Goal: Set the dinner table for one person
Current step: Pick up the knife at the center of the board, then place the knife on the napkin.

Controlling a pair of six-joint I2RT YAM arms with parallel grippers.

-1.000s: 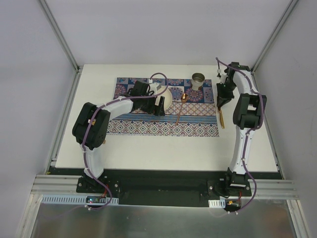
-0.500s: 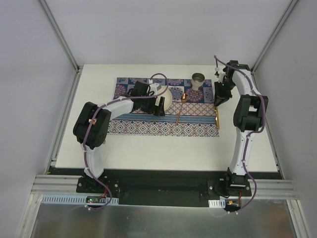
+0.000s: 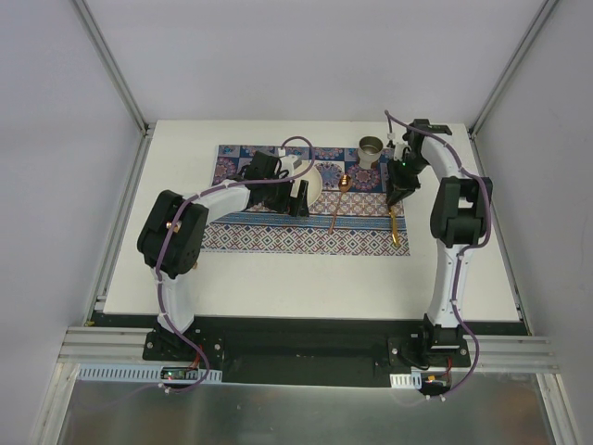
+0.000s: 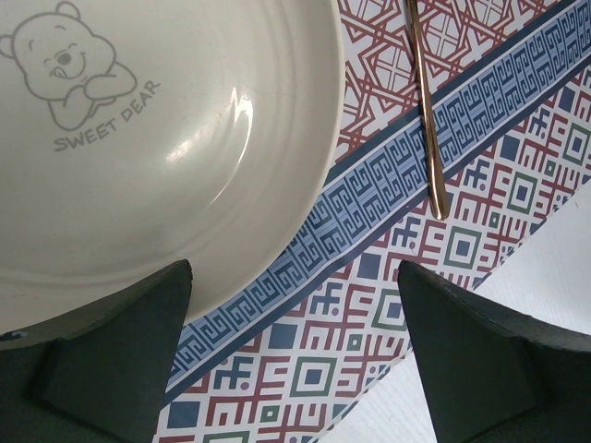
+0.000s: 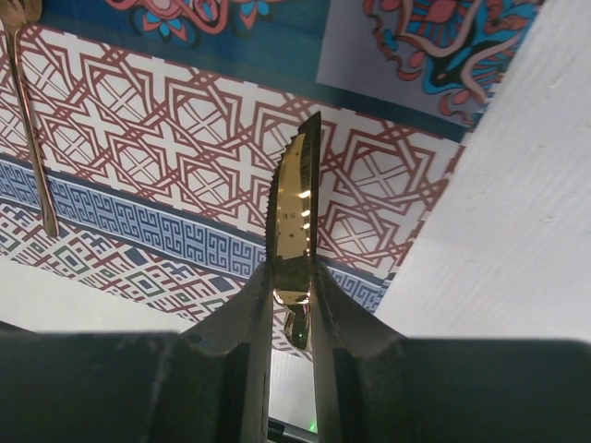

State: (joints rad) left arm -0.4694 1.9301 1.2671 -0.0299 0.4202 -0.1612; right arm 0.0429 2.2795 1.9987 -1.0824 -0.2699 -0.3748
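Dinner table (image 3: 278, 278) spans under both arms, placemat (image 3: 278, 236) lying on it. I see left gripper (image 4: 294, 272) spread wide above plate (image 4: 138, 138) rim; right gripper (image 5: 291, 274) pinching gold knife (image 5: 294, 212) over placemat's right end.

The plate (image 4: 166, 185) is cut off by the top and left edges of the left wrist view. In the top view it is largely covered by the left gripper (image 3: 298, 197). The spoon (image 4: 427, 120) bowl is cropped at the top edge of the right wrist view. The knife (image 5: 294, 212) handle is partly concealed between the right gripper (image 5: 292, 277) fingers.
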